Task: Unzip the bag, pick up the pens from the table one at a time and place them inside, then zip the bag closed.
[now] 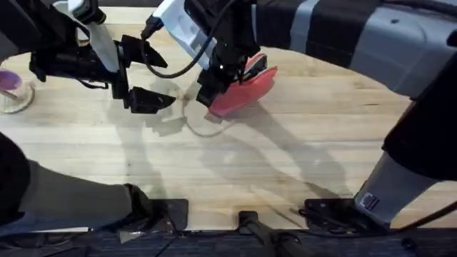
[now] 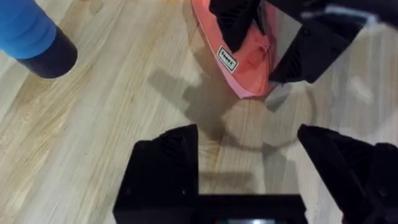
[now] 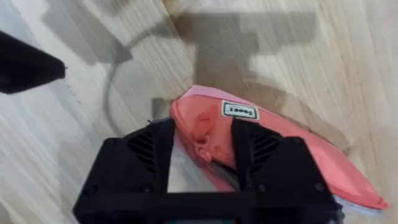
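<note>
Pink soft fabric pencil pouch [image 1: 243, 91] sits on the light plank-grain wooden table [image 1: 285, 164], near the far middle. Long axis runs diagonally, one end nearer the left arm, the other farther and rightward. Right hand [image 3: 202, 140] is clamped on its nearer end. Left hand [image 1: 146, 75] gapes wide beside it, holding nothing.

The bag [image 3: 267, 140] looks soft matt cloth; the table [image 1: 285, 164] is smooth, grained wood.

Light wood planks [image 1: 285, 164] carry soft pale shadows, perhaps from a lamp directly overhead.
</note>
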### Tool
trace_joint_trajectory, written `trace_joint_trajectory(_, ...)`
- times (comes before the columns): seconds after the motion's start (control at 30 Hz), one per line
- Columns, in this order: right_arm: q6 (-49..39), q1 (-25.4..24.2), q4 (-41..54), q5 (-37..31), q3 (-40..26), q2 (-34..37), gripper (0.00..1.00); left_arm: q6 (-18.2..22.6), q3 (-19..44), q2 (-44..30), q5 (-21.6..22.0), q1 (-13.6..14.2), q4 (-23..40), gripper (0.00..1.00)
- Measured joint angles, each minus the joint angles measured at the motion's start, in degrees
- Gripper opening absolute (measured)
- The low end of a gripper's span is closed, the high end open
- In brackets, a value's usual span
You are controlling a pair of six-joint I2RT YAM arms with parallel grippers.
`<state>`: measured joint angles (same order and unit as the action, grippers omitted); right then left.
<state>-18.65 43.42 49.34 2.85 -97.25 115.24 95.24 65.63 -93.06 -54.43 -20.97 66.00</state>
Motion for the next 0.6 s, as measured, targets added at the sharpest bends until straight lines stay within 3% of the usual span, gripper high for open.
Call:
trace_joint_trajectory(0.17, 0.2, 0.2, 0.0, 0.2, 0.0, 0.0, 0.397, 0.0, 0.0, 0.0, 0.0, 0.0, 0.0, 0.994)
trace_joint_trajectory(0.6, 3.1, 0.2, -0.8, 0.7, 0.0, 0.0, 0.400, 0.0, 0.0, 0.0, 0.0, 0.0, 0.0, 0.995)
